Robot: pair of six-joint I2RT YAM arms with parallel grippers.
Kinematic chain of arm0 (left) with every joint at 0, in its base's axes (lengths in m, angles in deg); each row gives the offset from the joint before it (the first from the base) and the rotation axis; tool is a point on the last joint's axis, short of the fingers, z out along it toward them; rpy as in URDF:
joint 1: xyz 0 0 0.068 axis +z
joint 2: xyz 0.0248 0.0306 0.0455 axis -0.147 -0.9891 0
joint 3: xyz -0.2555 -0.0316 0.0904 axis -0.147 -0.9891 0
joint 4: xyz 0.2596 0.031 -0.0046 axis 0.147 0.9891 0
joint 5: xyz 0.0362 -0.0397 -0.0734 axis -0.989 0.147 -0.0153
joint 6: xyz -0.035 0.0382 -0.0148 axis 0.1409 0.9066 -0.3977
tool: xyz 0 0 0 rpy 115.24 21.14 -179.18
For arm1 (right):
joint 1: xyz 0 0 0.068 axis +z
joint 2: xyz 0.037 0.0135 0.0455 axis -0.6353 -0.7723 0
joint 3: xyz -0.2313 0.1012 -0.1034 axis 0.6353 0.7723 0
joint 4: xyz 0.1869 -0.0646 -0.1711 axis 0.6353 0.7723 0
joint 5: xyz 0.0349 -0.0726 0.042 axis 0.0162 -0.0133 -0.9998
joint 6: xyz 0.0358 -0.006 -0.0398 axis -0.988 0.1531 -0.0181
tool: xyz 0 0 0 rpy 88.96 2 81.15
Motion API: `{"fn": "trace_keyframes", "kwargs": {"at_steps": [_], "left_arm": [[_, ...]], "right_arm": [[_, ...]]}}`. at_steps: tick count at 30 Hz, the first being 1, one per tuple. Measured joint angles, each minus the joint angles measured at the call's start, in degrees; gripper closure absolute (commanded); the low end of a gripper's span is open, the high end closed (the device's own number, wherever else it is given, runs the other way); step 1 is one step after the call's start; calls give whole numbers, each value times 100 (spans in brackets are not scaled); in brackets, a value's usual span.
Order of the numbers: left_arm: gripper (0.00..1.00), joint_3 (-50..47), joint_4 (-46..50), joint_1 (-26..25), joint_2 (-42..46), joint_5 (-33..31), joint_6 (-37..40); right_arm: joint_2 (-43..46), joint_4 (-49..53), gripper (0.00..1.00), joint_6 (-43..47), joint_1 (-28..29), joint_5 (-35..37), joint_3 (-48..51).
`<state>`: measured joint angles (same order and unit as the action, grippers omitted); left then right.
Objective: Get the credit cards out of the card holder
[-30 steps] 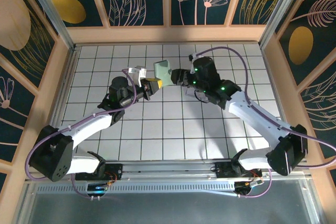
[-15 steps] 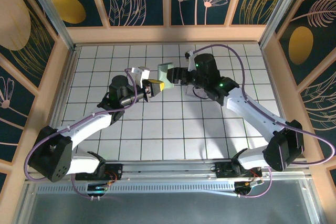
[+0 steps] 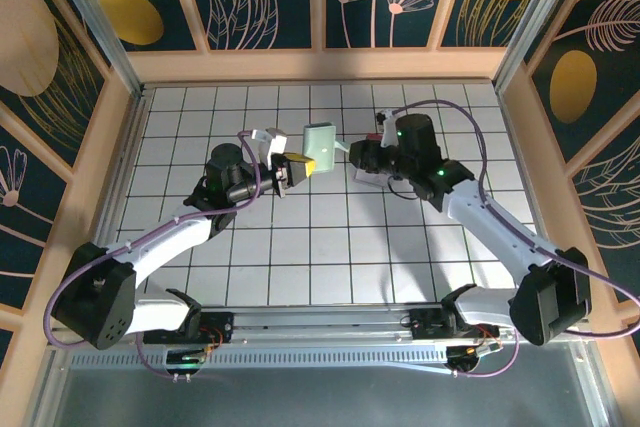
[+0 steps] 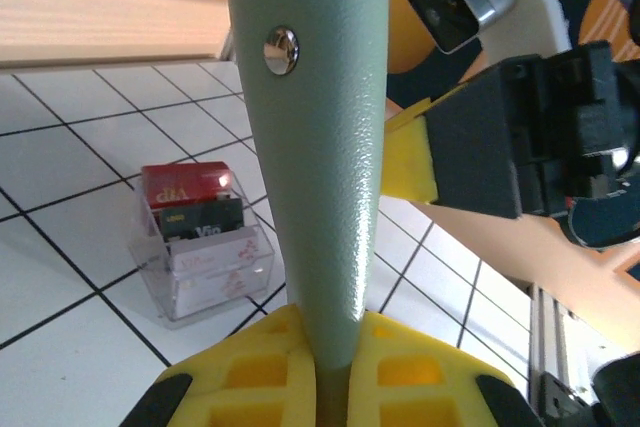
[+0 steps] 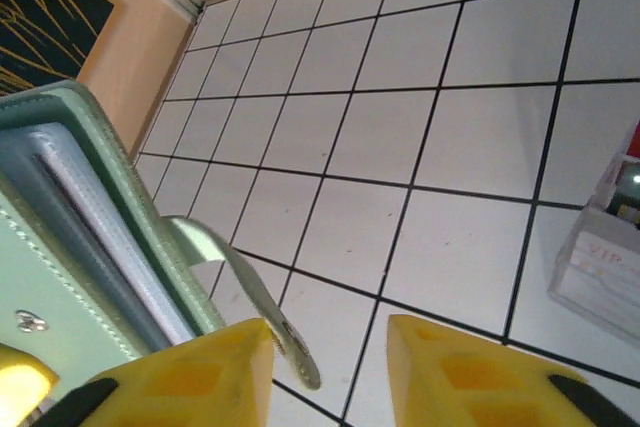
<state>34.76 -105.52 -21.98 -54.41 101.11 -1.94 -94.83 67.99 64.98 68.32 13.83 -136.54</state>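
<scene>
1. The card holder (image 3: 321,136) is a single pale grey-green wallet with a pebbled skin. It has one metal snap stud (image 4: 281,50) on its outer face and one closing strap (image 5: 245,287) hanging loose from its edge.
2. It stands upright above the tiled table (image 3: 300,247), its lower edge pinched between the yellow fingers (image 4: 240,372) of the left gripper (image 3: 297,163).
3. Pale layers (image 5: 90,217) show inside its open edge; what they are cannot be told.
4. The right gripper (image 3: 358,155) is just beside the holder but apart from it, its two fingers (image 5: 190,377) spread and clasping nothing.
5. One clear plastic box (image 4: 200,242) sits on the table. It holds one red card (image 4: 180,185) and one black card (image 4: 205,219) above white ones.
</scene>
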Motion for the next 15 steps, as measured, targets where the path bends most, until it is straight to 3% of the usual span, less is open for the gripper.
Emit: {"fn": "trace_keyframes", "kwargs": {"at_steps": [9,15], "left_arm": [[100,83,-35,0,9,907,98],[100,125,-68,0,31,1373,195]], "right_arm": [[221,-459,75,308,-243,-868,293],[715,-776,52,815,-535,-1810,743]]}}
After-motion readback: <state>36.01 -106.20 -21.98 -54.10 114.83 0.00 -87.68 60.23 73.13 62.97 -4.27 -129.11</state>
